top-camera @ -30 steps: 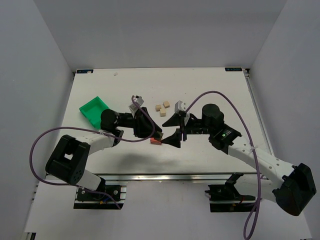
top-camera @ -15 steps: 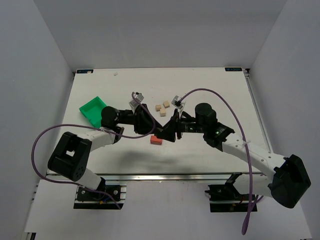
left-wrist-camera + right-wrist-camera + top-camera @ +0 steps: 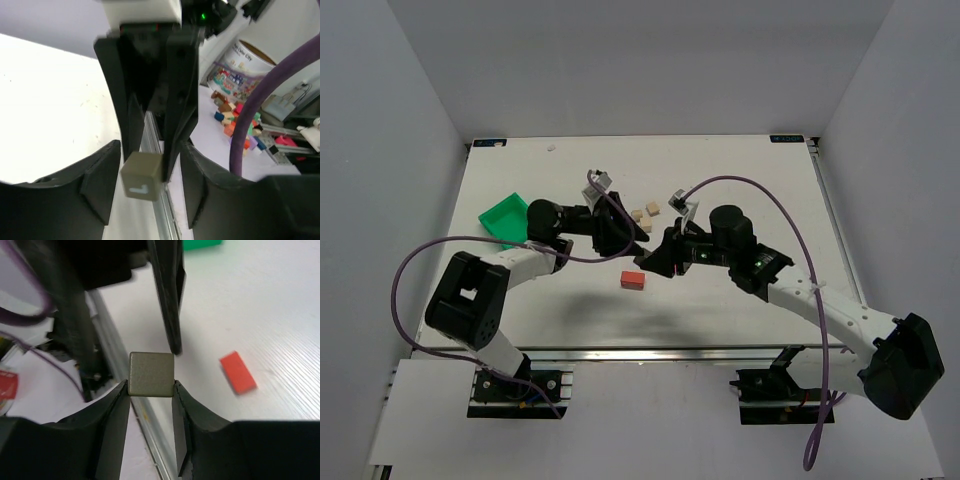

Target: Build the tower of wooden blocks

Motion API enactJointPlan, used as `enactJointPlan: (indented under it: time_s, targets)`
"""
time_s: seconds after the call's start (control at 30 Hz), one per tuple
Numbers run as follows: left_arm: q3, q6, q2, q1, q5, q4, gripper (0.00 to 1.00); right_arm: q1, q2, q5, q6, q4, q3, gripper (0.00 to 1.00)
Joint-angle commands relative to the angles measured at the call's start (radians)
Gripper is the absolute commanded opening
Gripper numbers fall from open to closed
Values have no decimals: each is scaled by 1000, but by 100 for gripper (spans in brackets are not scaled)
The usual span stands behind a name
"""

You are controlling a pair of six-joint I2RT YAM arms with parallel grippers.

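Observation:
The grey-brown cube [image 3: 151, 374] hangs in the air, pinched at its sides by my right gripper [image 3: 150, 385], which is shut on it. In the left wrist view the same cube [image 3: 141, 176] sits between the fingers of my left gripper [image 3: 150, 149], which stands open, with a gap on each side. The red-orange block [image 3: 632, 280] lies flat on the table just below the two meeting grippers, left [image 3: 632, 236] and right [image 3: 653, 260]. Pale beige cubes [image 3: 650, 209] lie loose behind them. No blocks are stacked.
A green bin [image 3: 503, 222] stands at the left behind the left arm. Purple cables loop over both arms. The table's white surface [image 3: 740, 170] runs back to the far edge.
My right gripper has come in from the right and shut on the grey-brown cube. My left gripper has opened off it. The left gripper has risen away from the red-orange block.

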Motion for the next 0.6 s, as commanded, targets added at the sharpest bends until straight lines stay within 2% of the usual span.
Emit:
enactJointPlan:
  time_s: [0.0,0.07,0.1,0.17,0.2,0.27,0.3,0.33,0.37,0.4,0.43,0.47,0.5,0.53,0.57]
  targets:
    - [90,-6,38,0,-20,108,63,-15,-27,176,-65,-150,52,0]
    - [141,-4,59,0,-14,52,63,-18,-33,218,-97,-218,69,0]
    - [156,-4,79,0,-12,0,79,-24,-33,259,-105,-241,88,0]
    - [205,8,96,0,-13,-58,84,-32,-35,315,-138,-298,100,0]
    - [222,18,113,0,-27,-148,98,-34,-32,418,-146,-328,126,0]
    - [259,99,127,3,-62,-282,98,-37,-11,581,-210,-390,144,0]
    - [323,156,139,5,-99,-554,98,-38,2,641,-226,-408,155,0]
    - [380,252,145,3,-230,-785,98,-38,17,693,-246,-425,172,0]
    - [458,499,153,-5,-360,-1028,98,-38,51,812,-260,-447,178,0]
    - [615,590,165,-24,-544,-1435,98,-40,68,874,-278,-471,183,0]
    - [662,629,171,-50,-848,-1536,98,-38,89,919,-302,-479,186,0]
    - [676,608,168,-48,-883,-1571,98,-38,136,969,-322,-484,191,0]
    - [643,579,161,-31,-883,-1565,98,-40,163,1070,-341,-500,197,0]
    - [612,541,121,-9,-880,-1548,98,-40,195,1109,-356,-519,209,0]
    - [586,523,92,-8,-993,-1551,98,-35,260,1188,-368,-534,230,0]
